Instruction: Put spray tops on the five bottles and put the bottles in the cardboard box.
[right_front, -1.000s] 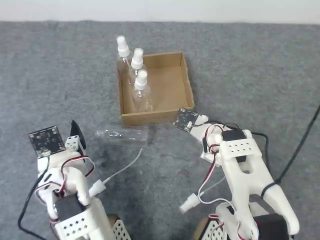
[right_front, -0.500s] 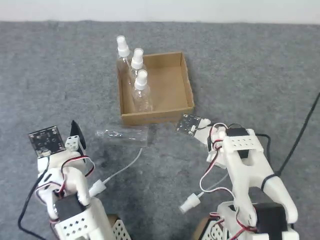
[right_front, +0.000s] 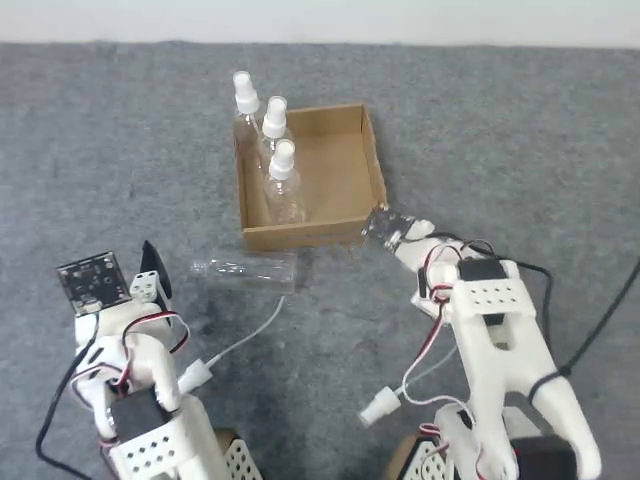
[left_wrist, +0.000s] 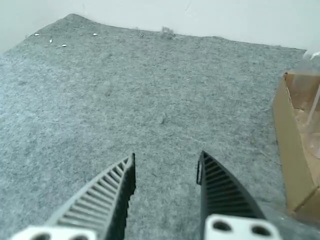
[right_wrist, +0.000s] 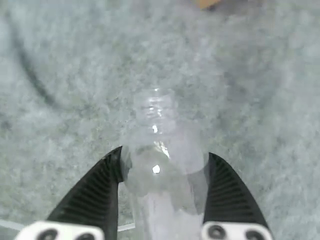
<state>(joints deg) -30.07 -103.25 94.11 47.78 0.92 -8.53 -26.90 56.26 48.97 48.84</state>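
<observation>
A cardboard box sits mid-table, and three clear bottles with white spray tops stand along its left wall. One uncapped clear bottle lies on the carpet in front of the box. My right gripper is at the box's front right corner; in the right wrist view it is shut on another uncapped clear bottle, neck pointing away over the carpet. My left gripper stands open at the near left with nothing between its fingers.
Two loose white spray tops with thin tubes lie near the arms' bases, one by the left arm and one by the right. Grey carpet covers the table; a white wall runs along the far edge. The box wall is off to the left gripper's side.
The right gripper has closed on its bottle by the box's front right corner. The left arm and the lying bottle have not moved.
</observation>
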